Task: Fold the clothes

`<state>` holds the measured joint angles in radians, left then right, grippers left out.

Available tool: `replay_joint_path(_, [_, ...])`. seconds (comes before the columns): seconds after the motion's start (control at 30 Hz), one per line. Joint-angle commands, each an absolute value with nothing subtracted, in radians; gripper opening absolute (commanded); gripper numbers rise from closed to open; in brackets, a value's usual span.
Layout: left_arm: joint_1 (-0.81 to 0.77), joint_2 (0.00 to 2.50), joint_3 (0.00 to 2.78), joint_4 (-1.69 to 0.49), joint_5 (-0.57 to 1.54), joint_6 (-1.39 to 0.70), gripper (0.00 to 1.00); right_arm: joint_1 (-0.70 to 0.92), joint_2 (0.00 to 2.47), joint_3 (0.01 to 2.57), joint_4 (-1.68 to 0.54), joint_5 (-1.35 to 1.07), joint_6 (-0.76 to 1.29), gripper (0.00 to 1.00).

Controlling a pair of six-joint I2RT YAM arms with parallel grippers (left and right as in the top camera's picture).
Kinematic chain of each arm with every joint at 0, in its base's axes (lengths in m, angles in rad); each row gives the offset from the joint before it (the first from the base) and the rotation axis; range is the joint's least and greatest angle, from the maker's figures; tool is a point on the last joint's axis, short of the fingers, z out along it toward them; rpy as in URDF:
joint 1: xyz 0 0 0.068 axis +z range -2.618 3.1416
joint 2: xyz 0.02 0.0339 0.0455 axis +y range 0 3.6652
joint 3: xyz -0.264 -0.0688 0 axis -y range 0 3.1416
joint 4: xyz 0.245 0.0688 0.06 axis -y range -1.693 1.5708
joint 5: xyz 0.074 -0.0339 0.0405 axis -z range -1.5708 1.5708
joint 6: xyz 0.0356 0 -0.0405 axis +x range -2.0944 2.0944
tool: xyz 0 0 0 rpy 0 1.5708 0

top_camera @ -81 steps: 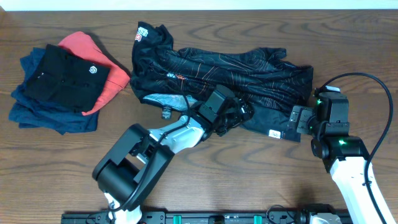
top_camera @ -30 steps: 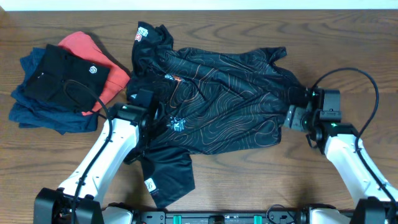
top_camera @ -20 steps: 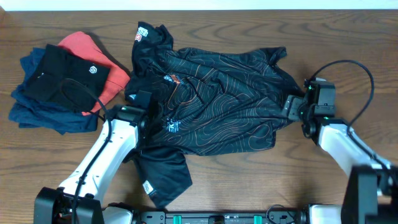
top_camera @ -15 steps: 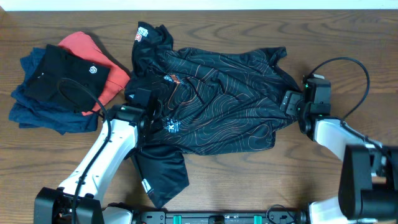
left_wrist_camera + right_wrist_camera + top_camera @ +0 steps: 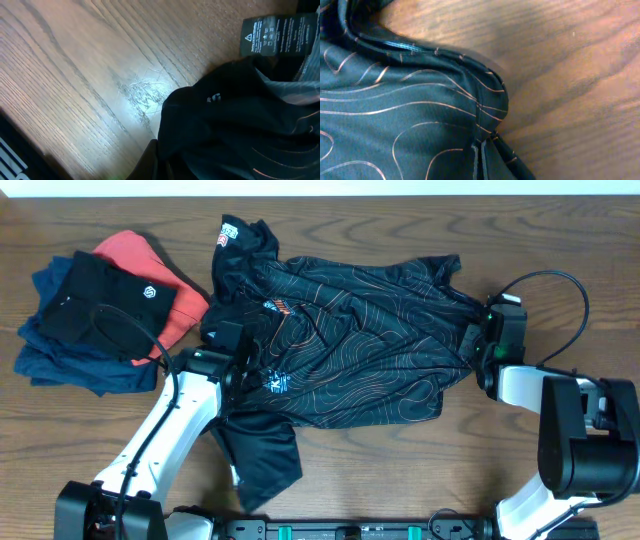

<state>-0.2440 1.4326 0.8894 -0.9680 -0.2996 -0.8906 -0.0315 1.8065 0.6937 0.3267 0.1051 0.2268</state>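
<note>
Shirt (image 5: pixel 350 340) lies spread on table (image 5: pixel 400 480), mid-table. Folded stack (image 5: pixel 90 315) on table just left of shirt. Left gripper (image 5: pixel 255 370) on shirt's left part, right gripper (image 5: pixel 472 345) at its right edge. Behind left gripper, shirt's near-left flap runs toward robot; care label (image 5: pixel 277 34) at its hem.

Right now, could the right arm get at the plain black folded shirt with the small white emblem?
Probably not. The right gripper is shut on the right edge of the black contour-line jersey, and the plain black folded shirt lies far off to the left, beyond the jersey and the left arm.
</note>
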Motion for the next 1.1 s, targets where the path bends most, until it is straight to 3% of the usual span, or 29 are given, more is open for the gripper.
replay_joint_path(0.0, [-0.239,1.431,0.883,-0.971,-0.35,-0.902,0.06,-0.051,1.668,0.73,0.279,0.105,0.231,0.01])
replay_joint_path(0.2, [-0.239,1.431,0.883,-0.966,-0.364,-0.902,0.06,-0.099,1.417,0.772,0.07,0.105,0.23,0.01])
replay_joint_path(0.4, [-0.239,1.431,0.883,-0.955,-0.38,-0.902,0.06,-0.102,1.392,0.777,0.054,0.104,0.192,0.01])
replay_joint_path(0.63, [-0.239,1.431,0.883,-0.9,-0.379,-0.903,0.06,-0.097,1.578,0.777,0.381,0.096,0.194,0.01])
replay_joint_path(0.77, [-0.239,1.431,0.883,-0.846,-0.379,-0.902,0.06,-0.097,1.71,0.786,0.62,0.058,0.22,0.11])
replay_joint_path(0.8, [-0.239,1.431,0.883,-0.829,-0.379,-0.902,0.06,-0.097,1.736,0.794,0.641,0.051,0.234,0.17])
replay_joint_path(0.9, [-0.239,1.431,0.883,-0.777,-0.379,-0.902,0.06,-0.097,1.789,0.818,0.611,-0.006,0.25,0.49])
replay_joint_path(0.97, [-0.239,1.431,0.883,-0.757,-0.379,-0.902,0.06,-0.097,1.79,0.819,0.548,-0.037,0.25,0.76])
replay_joint_path(1.07, [-0.239,1.431,0.883,-0.751,-0.379,-0.9,0.06,-0.1,1.758,0.819,0.405,-0.046,0.245,0.86])
